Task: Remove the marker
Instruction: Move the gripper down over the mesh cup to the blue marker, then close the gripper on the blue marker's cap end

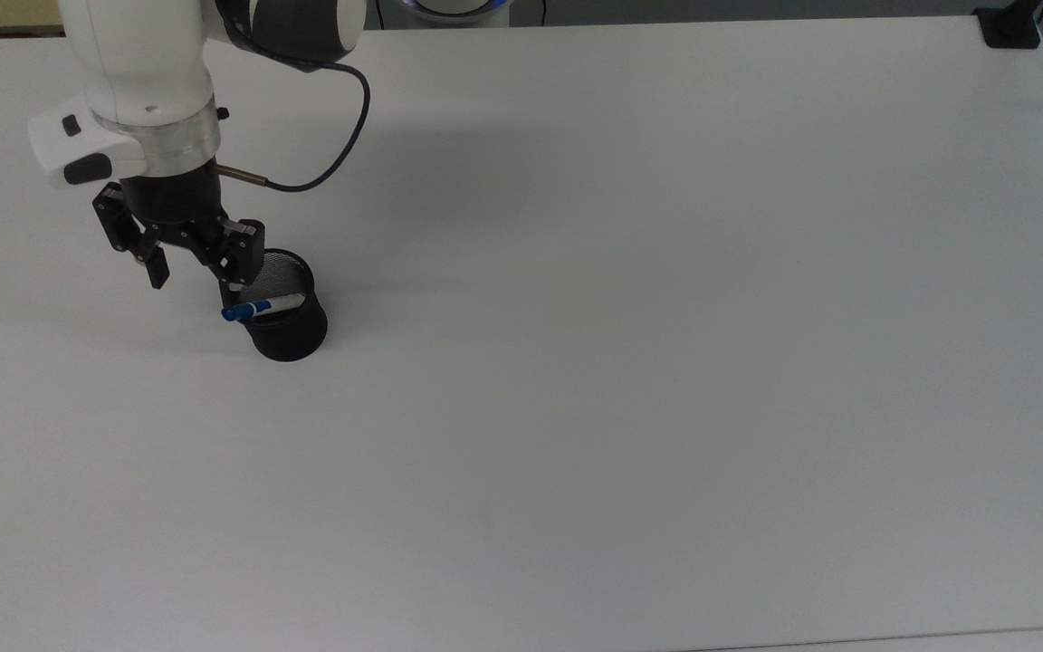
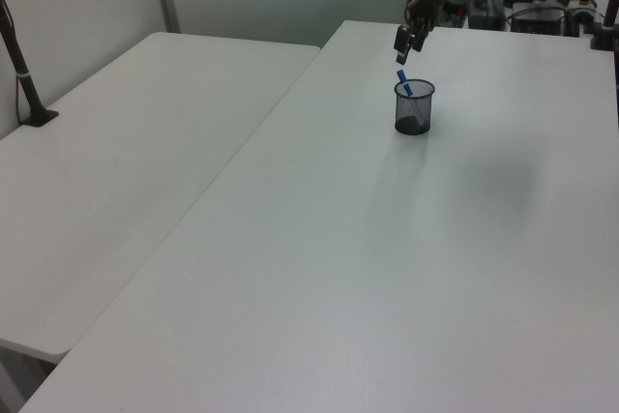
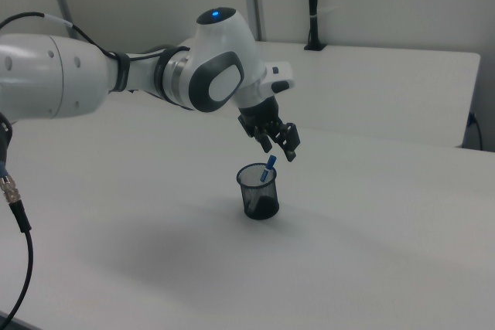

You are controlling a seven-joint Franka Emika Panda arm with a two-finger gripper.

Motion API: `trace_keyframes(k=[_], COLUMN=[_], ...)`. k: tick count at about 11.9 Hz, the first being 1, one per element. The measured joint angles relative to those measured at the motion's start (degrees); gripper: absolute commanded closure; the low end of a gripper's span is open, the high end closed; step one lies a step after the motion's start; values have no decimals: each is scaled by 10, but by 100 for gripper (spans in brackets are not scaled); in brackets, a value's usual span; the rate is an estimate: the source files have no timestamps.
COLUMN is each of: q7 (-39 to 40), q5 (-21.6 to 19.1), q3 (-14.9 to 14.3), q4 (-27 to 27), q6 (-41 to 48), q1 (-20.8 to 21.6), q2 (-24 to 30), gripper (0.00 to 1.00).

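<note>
The marker (image 1: 259, 308) leans in a black mesh cup (image 1: 287, 331) on the white table (image 1: 630, 362), with its blue cap poking over the rim toward the top view's left. My gripper (image 1: 195, 288) is partly open and hovers at the cup's upper-left rim, one finger (image 1: 231, 295) close to the blue cap and not touching it. In the left view the gripper (image 2: 403, 45) hangs just above the marker (image 2: 402, 80) and the cup (image 2: 414, 109). In the right view the gripper (image 3: 280, 151) sits slightly above the marker (image 3: 268, 169) sticking out of the cup (image 3: 258, 192).
A black clamp (image 1: 1010, 27) grips the table's corner at the top view's upper right. The arm's cable (image 1: 340, 136) loops above the cup. A second white table (image 2: 126, 162) adjoins on the left view's left, with a clamped pole (image 2: 24, 74).
</note>
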State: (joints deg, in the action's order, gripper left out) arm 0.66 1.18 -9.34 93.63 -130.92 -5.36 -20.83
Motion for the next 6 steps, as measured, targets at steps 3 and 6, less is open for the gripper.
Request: trace_keyframes(k=[3,6], q7=[0,0], q5=[0,0], q3=[3,4], q4=[-1,-1], q6=[-5,-13], q1=[3,4], q2=[-21,-30], gripper=[52,65])
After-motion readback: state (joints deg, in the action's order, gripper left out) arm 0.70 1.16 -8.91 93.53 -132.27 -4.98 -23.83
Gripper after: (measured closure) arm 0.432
